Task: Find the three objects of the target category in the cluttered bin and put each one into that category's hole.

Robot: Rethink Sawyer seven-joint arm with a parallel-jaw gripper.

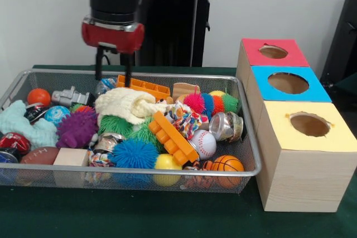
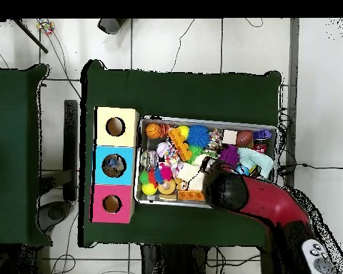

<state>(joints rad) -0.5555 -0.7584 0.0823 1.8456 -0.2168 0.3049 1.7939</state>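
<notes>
A wire mesh bin (image 1: 139,173) (image 2: 203,119) is heaped with toys. On top lie a cream knitted cloth (image 1: 125,104), an orange toy brick (image 1: 170,136), a baseball (image 1: 204,143), a small basketball (image 1: 227,164), a purple spiky ball (image 1: 76,128) and a blue spiky ball (image 1: 133,153). My gripper (image 1: 113,79) hangs open over the bin's back left part, with its black fingers (image 1: 99,62) spread above the cream knitted cloth and nothing between them. In the overhead view the arm's head (image 2: 228,189) covers the gripper.
Three wooden boxes stand in a row to the right of the bin, each with a round hole on top: red (image 1: 254,58) (image 2: 126,203), blue (image 1: 268,90) (image 2: 128,165) and yellow (image 1: 284,132) (image 2: 129,118). A green cloth (image 1: 167,215) covers the table.
</notes>
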